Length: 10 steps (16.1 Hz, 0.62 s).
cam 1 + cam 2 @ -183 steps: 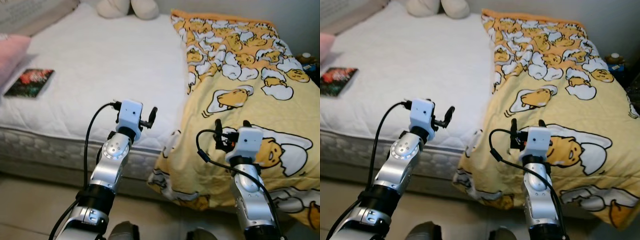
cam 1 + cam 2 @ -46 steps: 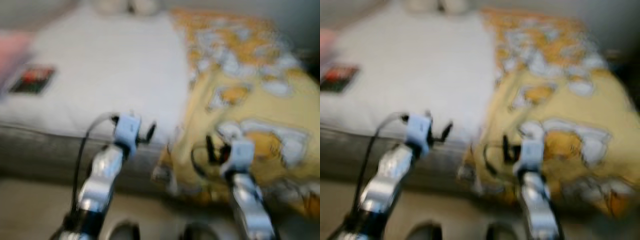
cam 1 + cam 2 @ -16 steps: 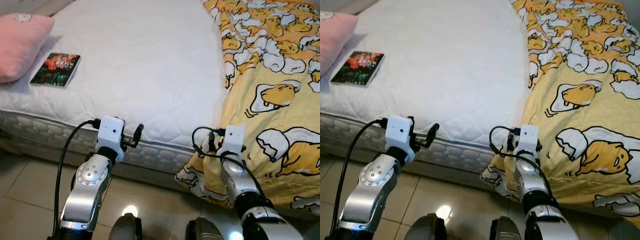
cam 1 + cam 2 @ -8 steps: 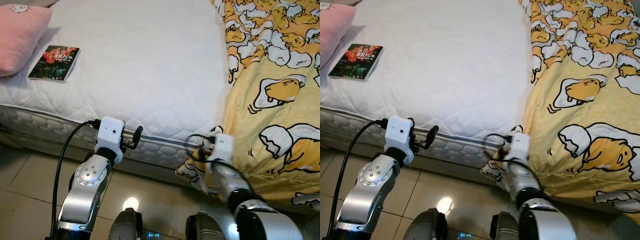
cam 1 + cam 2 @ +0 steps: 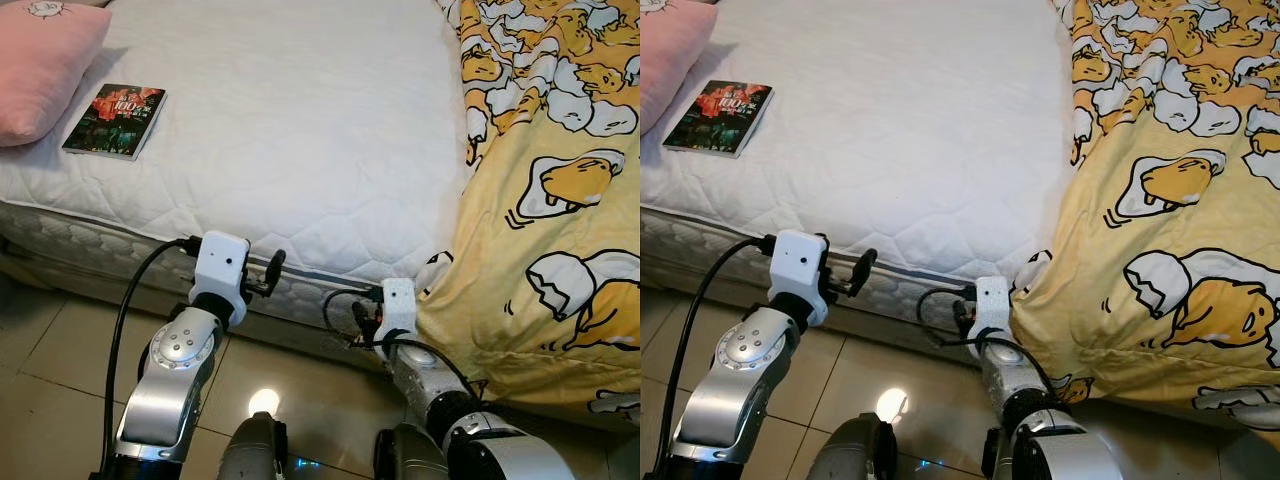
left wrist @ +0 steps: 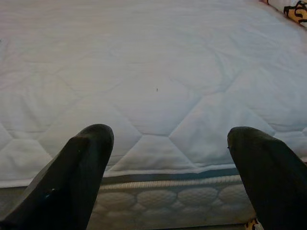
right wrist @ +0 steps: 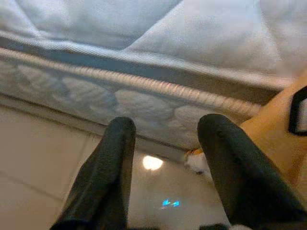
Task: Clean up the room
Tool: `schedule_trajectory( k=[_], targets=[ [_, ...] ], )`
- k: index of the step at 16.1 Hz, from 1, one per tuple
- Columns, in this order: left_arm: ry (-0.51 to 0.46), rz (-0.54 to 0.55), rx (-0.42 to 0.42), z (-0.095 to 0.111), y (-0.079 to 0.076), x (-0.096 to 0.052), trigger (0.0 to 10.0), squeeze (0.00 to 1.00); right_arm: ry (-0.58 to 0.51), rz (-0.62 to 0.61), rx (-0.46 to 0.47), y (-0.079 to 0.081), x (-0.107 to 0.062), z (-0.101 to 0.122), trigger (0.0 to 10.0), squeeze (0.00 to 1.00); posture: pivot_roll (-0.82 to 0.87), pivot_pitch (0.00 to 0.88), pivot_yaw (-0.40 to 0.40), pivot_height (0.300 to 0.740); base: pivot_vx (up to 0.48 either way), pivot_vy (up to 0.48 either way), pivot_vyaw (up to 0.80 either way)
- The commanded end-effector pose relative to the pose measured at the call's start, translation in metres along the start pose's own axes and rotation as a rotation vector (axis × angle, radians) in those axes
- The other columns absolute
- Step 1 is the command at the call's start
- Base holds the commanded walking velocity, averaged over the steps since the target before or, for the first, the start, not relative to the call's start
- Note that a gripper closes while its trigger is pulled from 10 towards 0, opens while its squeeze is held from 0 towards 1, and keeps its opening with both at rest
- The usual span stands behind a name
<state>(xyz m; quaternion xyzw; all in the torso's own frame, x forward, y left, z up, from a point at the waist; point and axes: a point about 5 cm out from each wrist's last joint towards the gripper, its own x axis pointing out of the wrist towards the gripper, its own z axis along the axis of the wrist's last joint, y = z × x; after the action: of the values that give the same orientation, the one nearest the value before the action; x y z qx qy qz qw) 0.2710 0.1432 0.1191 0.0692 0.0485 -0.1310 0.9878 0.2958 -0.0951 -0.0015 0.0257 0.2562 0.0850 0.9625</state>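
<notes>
Robot's parked at the side of the bed (image 5: 300, 130), both grippers empty with fingers spread. The left gripper (image 5: 268, 275) hovers at the mattress edge; the right gripper (image 5: 362, 318) sits low by the hanging corner of the yellow blanket (image 5: 540, 260). The book (image 5: 113, 107) lies well off beside the pink pillow (image 5: 45, 60). Honestly that low right one could snag the blanket and drag it onto the floor

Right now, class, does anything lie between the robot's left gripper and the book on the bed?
Nothing visible does. Bare white mattress stretches from the left gripper at the bed's edge to the book; the pink pillow sits beside it, off the path.
</notes>
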Motion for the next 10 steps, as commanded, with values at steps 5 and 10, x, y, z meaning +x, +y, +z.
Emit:
schedule_trajectory(
  k=[5,10],
  targets=[
    [0.009,-0.016,0.009,-0.003,-0.005,-0.001,10.0,0.0,-0.386,-0.247,-0.147,-0.033,-0.011,0.048,10.0,1.0,0.16,0.191,0.01,0.699,0.0,0.0,0.0],
    [0.001,-0.029,0.024,-0.006,-0.009,-0.004,10.0,0.0,-0.613,-0.336,-0.075,-0.053,-0.038,0.063,10.0,1.0,0.14,0.181,0.001,0.699,0.0,0.0,0.0]
  ],
)
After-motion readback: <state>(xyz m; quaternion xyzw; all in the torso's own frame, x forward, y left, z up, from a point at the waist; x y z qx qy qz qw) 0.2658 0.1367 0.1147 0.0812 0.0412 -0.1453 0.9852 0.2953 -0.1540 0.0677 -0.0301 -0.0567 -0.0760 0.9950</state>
